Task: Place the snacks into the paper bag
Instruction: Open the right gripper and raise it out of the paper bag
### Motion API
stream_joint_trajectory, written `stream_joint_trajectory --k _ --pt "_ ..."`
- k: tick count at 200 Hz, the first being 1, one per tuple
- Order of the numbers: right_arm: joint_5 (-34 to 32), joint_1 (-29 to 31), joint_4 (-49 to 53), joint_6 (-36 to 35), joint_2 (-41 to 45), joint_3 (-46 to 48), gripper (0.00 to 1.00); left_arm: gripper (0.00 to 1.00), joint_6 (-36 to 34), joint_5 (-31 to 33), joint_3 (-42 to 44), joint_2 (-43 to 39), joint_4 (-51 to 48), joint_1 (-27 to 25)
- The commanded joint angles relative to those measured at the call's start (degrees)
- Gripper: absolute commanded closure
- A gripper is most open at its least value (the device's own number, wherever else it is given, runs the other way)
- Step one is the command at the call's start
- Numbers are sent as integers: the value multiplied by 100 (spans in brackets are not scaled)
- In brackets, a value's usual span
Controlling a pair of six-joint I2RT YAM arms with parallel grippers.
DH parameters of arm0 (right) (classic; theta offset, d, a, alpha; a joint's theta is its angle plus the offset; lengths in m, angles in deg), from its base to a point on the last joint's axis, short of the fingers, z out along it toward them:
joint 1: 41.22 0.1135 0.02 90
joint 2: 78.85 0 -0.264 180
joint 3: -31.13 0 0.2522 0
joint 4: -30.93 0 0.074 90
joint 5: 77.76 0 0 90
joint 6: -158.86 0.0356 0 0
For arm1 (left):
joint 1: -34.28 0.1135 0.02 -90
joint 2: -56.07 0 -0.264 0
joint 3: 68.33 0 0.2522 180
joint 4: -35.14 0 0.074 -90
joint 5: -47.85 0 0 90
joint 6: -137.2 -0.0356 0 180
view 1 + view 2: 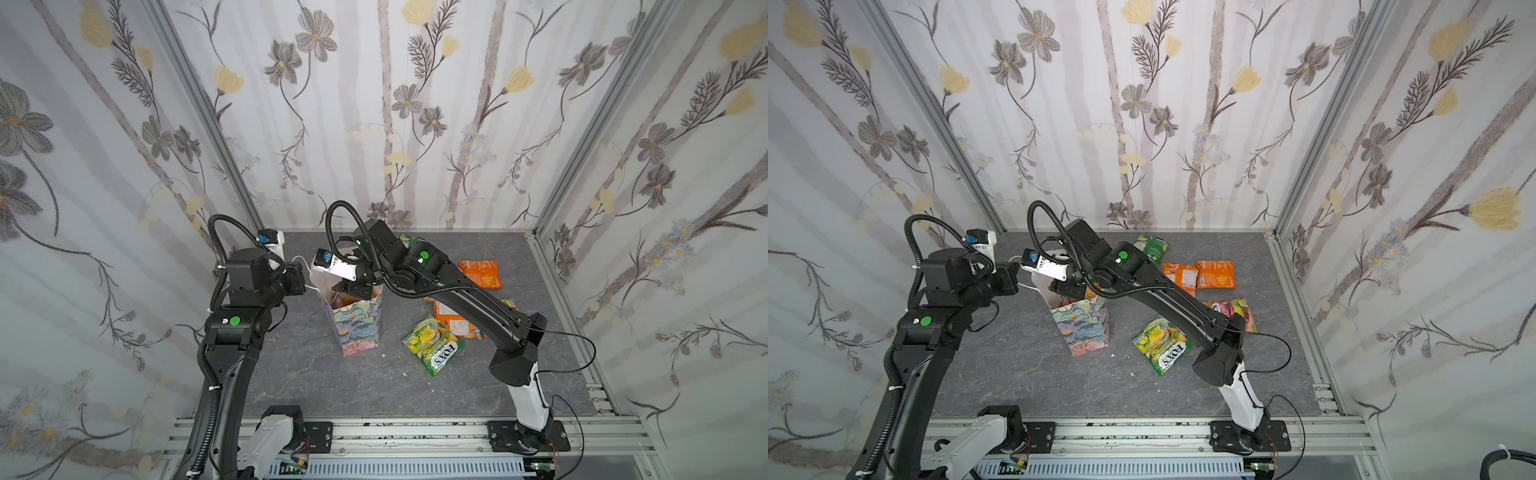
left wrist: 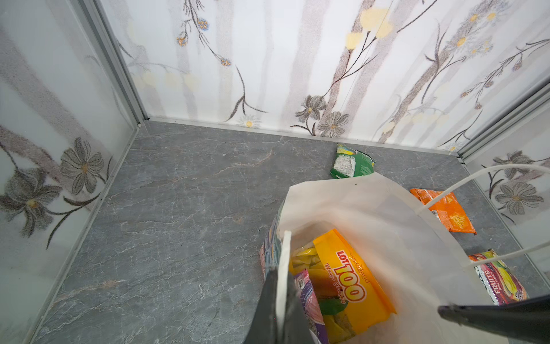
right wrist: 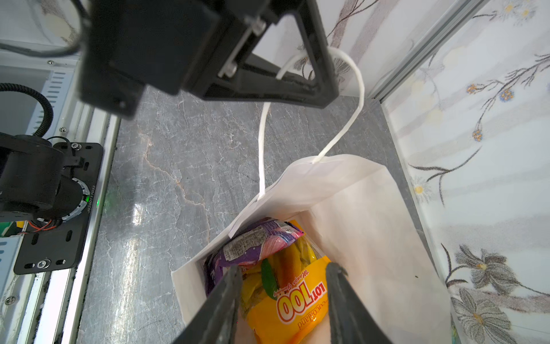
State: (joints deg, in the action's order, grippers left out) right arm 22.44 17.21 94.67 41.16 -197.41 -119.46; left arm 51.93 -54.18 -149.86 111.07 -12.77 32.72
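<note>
The paper bag (image 1: 357, 328) (image 1: 1086, 332) stands upright mid-table, its white inside (image 2: 372, 214) showing. My left gripper (image 2: 282, 293) (image 1: 301, 282) is shut on the bag's cord handle. My right gripper (image 3: 284, 268) (image 1: 351, 287) is open over the bag's mouth, its fingers apart on either side of a yellow LOT 100 packet (image 3: 297, 300) (image 2: 351, 277) that lies inside beside a purple packet (image 3: 256, 241). Other snacks lie on the table to the right of the bag: a green FOX'S packet (image 1: 434, 351) (image 1: 1163, 347), orange packets (image 1: 482, 274) (image 1: 1214, 274), and a multicoloured one (image 1: 1237, 309).
A green packet (image 1: 411, 241) (image 2: 352, 162) lies near the back wall. The bag's white cord handle (image 3: 354, 98) loops up against the left arm's gripper body. Flowered walls close in the grey table (image 1: 316, 386) on three sides; the arms' mounting rail (image 1: 407, 436) runs along the front.
</note>
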Motion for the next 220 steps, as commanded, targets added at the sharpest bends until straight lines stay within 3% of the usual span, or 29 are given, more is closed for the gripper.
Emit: stream_joint_trajectory --k 1,66,120,145,185,220 --pt "206 -8 -239 19 110 -36 53 99 -42 43 11 2 144 -4" --pt "327 -16 -386 101 199 -37 53 99 -48 70 39 -16 150 -2" --pt "241 -172 -1155 808 764 200 47 99 -47 89 44 -28 149 -1" --pt "320 -295 -1980 1071 1457 1318 47 99 -48 97 44 -18 142 -1" --pt "348 -718 -4232 1810 3063 3832 40 99 -38 63 -6 45 129 -1" --pt "483 -1322 -4533 2475 3786 4709 37 99 -40 35 -60 120 134 -2"
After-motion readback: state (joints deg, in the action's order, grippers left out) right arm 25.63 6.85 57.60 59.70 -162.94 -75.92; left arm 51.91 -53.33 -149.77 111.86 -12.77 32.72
